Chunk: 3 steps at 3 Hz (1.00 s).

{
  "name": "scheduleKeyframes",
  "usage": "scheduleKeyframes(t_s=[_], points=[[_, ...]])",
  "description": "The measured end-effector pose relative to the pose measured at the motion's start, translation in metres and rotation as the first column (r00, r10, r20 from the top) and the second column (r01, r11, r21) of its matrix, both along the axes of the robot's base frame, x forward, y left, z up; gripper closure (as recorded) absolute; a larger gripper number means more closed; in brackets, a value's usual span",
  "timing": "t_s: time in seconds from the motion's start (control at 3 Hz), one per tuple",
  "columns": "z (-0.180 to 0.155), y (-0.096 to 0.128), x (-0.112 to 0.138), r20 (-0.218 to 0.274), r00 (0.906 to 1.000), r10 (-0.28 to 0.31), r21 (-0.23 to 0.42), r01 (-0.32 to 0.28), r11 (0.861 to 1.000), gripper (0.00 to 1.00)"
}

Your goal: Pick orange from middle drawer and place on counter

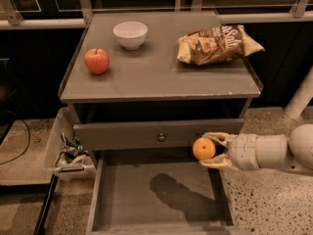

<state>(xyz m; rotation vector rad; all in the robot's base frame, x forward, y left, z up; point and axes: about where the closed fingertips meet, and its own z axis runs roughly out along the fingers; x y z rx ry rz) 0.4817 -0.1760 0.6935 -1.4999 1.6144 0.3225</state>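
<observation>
The orange is clamped by the gripper, the middle drawer beneath it; placement on the counter above is left.

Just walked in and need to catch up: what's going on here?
The robot's hand grips the orange, holding it in the air over the right side of the open middle drawer. The orange is not yet on the counter, where an apple, a white bowl and a chip bag sit.
</observation>
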Motion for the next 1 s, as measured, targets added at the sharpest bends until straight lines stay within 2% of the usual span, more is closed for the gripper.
scheduleKeyframes(t_s=[0.33,0.67,1.0], points=[[0.028,0.004,-0.002,0.051,0.9983,0.027,-0.011,-0.026,1.000,1.00],[0.085,0.018,0.007,0.133,0.9865,0.095,-0.042,-0.091,0.995,1.00],[0.145,0.038,0.032,0.195,0.9659,0.171,-0.081,-0.157,0.984,1.00]])
